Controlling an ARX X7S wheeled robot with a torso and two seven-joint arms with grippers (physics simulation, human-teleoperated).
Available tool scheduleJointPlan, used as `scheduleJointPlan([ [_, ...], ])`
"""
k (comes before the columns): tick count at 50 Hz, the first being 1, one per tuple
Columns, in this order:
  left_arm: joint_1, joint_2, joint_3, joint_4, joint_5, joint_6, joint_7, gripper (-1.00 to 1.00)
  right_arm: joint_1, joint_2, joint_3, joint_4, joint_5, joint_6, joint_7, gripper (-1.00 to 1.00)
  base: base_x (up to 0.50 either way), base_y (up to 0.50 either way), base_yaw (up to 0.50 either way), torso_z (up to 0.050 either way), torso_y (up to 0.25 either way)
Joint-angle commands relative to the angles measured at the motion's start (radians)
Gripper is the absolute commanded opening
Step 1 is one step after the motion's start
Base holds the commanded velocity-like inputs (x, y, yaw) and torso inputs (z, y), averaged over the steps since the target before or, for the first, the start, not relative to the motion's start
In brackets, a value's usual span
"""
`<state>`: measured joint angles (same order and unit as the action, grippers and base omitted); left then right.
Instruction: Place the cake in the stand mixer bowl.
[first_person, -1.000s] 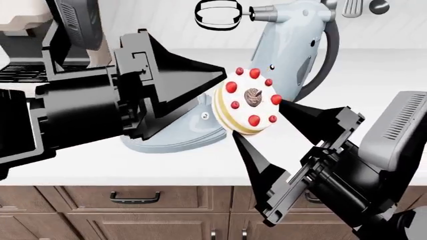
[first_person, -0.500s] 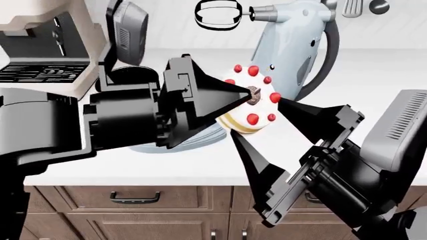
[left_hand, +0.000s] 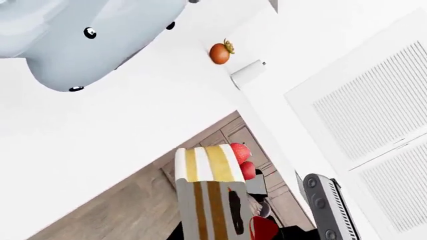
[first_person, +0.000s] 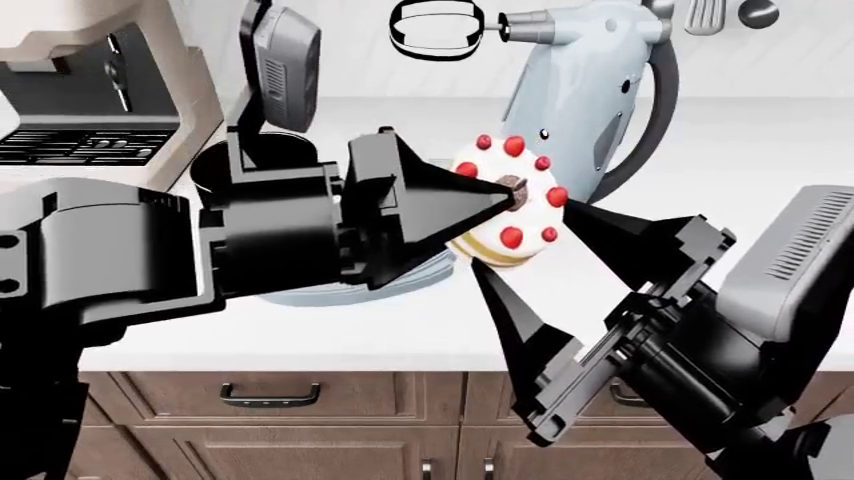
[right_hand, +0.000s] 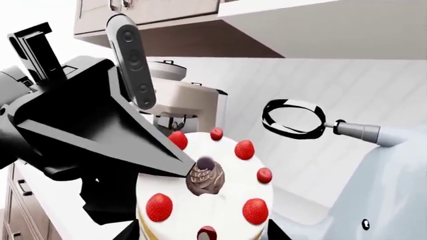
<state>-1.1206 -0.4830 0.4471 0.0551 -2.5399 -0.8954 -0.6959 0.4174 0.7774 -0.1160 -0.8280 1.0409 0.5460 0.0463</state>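
Cake (first_person: 507, 205) held mid-air in front of mixer (first_person: 587, 90), pinched by right gripper (first_person: 523, 242); left gripper (first_person: 501, 195) tip touches its top, jaws' state unclear. Bowl (first_person: 220, 165) left of mixer, mostly hidden. Placing remains.

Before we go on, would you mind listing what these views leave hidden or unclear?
- Mixer bowl: head view shows only a dark rim sliver; the left gripper and its arm cover the rest.
- Cake: a small part of its left half is hidden by that gripper in the head view; the right wrist view's bottom edge crops its sides.
- Right gripper: contact with the cake is unclear.
- Left jaw gap: not visible.
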Motion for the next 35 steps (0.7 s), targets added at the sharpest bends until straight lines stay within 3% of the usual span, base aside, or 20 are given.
scheduleJointPlan([
  [1,0.013,-0.033,-0.005,0.036,0.084,0.006,-0.051,-1.00,0.013,-0.006,0.021,-0.025,0.020,-0.014,-0.025,-1.00,0.00,0.00,0.00,0.000,0.000],
  [6,0.018,-0.059,-0.048,0.073,0.100,0.038,-0.054,-1.00,0.048,0.006,0.019,0.007,0.096,0.014,-0.012,-1.00,0.00,0.00,0.00,0.000,0.000],
  [7,0.024,-0.064,-0.064,0.082,0.105,0.052,-0.052,-1.00,0.048,-0.007,0.028,0.018,0.084,0.008,0.013,1.00,0.00,0.00,0.00,0.000,0.000],
  [24,0.012,-0.224,-0.246,0.249,0.026,0.182,-0.139,-1.00,-0.063,0.020,0.086,0.064,0.053,-0.045,-0.012,1.00,0.00,0.00,0.00,0.000,0.001],
  [35,-0.028,-0.242,-0.222,0.219,0.040,0.175,-0.169,-1.00,-0.167,0.054,0.152,-0.003,0.039,-0.089,-0.010,1.00,0.00,0.00,0.00,0.000,0.000],
])
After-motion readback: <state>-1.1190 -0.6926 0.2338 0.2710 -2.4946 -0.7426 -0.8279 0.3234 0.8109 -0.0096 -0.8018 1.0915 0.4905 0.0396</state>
